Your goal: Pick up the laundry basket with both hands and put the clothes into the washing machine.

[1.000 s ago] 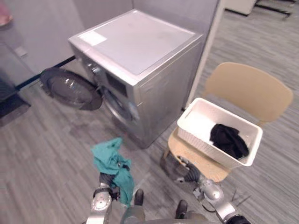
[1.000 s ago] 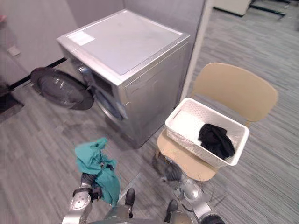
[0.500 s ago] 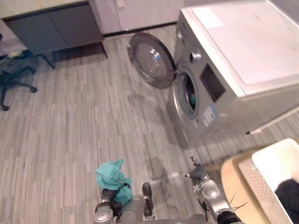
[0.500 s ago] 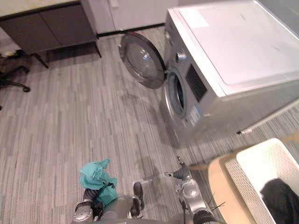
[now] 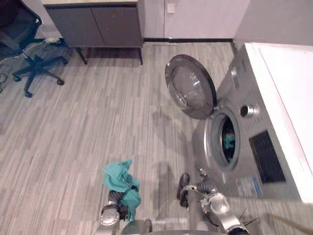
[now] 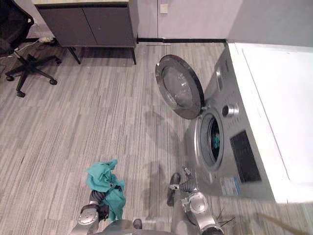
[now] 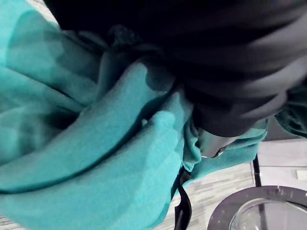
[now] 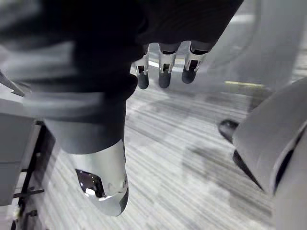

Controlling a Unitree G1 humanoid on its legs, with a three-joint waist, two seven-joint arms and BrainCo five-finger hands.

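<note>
The grey plank floor (image 5: 98, 122) spreads out in front of the washing machine (image 6: 264, 98), which stands with its white top up and its silver front facing the open floor. A dark cabinet (image 5: 93, 22) stands against the wall, well beyond the machine's door side. A black office chair (image 5: 22, 27) sits farther from the machine than the cabinet, near that same wall.

The machine's round door (image 5: 191, 87) is swung wide open, hinged on the side toward the cabinet, with its glass bowl facing outward. The drum opening (image 5: 226, 139) is uncovered, and a small teal piece of clothing (image 5: 229, 143) shows inside it.

A teal cloth (image 5: 121, 182) is bunched up off the floor, well out in front of the machine's face and apart from it. The left hand (image 5: 115, 197) grips it. In the left wrist view the folds wrap close round the dark cover, and a silver fingertip is pressed into them. Part of the cloth stands up above the hand and part hangs down beside it.

The right hand (image 5: 203, 186) hangs low, just in front of the machine's lower front corner and below the drum opening. It holds nothing; its fingers (image 8: 163, 72) are relaxed and loosely apart, with the thumb (image 8: 103, 182) standing clear of them over the floor.
</note>
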